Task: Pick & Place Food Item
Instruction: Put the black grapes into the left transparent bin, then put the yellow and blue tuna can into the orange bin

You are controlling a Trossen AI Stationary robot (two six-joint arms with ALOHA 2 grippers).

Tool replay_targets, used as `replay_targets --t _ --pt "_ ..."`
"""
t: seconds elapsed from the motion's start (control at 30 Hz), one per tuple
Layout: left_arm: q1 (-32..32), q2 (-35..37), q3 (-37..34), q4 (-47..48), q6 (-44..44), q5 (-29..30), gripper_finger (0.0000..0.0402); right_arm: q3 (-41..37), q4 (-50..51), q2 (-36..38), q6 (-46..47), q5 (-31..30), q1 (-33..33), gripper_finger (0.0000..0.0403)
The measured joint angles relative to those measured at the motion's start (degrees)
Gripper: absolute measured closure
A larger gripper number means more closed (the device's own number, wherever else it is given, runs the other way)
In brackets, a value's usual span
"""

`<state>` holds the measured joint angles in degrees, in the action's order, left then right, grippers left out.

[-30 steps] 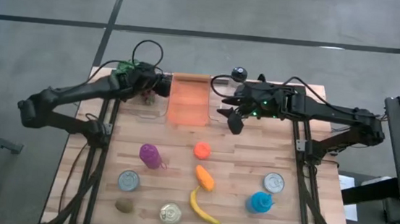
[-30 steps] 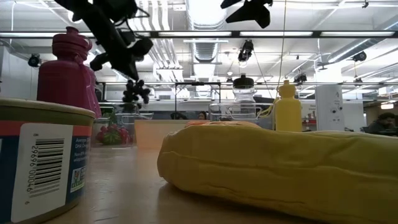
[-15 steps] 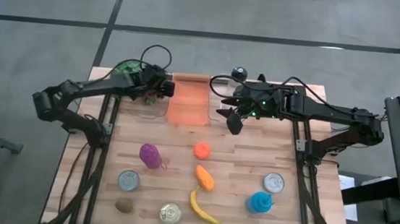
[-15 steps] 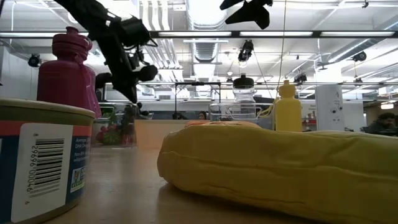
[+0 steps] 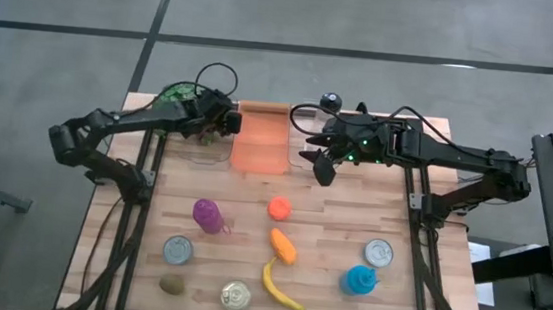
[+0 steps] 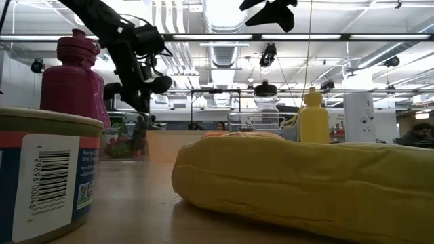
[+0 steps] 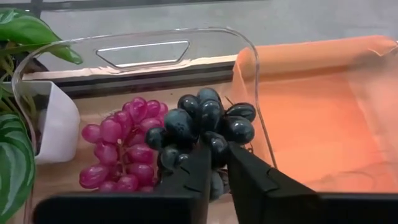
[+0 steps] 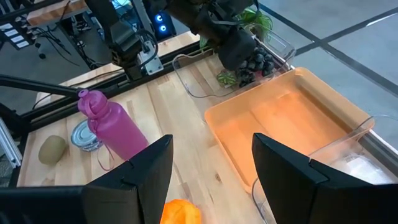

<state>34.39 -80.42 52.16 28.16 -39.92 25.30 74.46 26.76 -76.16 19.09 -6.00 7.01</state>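
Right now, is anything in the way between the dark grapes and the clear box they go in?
Nothing visible. The left pincer has the dark grapes already down inside the clear box, next to the purple grapes.

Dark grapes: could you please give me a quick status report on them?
Left claw down in clear bin, fingers nearly closed around dark grapes. Purple grapes beside them. Right claw open, waiting to the right of orange tray. Nothing in the way.

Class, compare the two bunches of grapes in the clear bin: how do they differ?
The dark grapes are blue-black; the red grapes are magenta. The dark grapes sit at the left gripper's fingertips; the red grapes lie untouched beside them. Both are in the clear bin.
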Motion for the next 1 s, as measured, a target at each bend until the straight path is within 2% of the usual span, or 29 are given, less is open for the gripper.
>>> replay_targets --t 0.63,0.83,1.0 --pt "0.72 1.15 0.14 0.14 1.22 -0.02 0.0239 0.0 0.0 0.0 0.0 0.0 -0.01 0.0186" --pt "0.58 7.9 1.29 0.23 2.65 -4.21 0.0233 0.0 0.22 0.0 0.0 0.02 0.0 0.0188" --pt "-1.05 15.55 1.18 0.59 6.75 -7.04 0.0249 0.0 0.46 0.01 0.0 0.05 0.0 0.0188"
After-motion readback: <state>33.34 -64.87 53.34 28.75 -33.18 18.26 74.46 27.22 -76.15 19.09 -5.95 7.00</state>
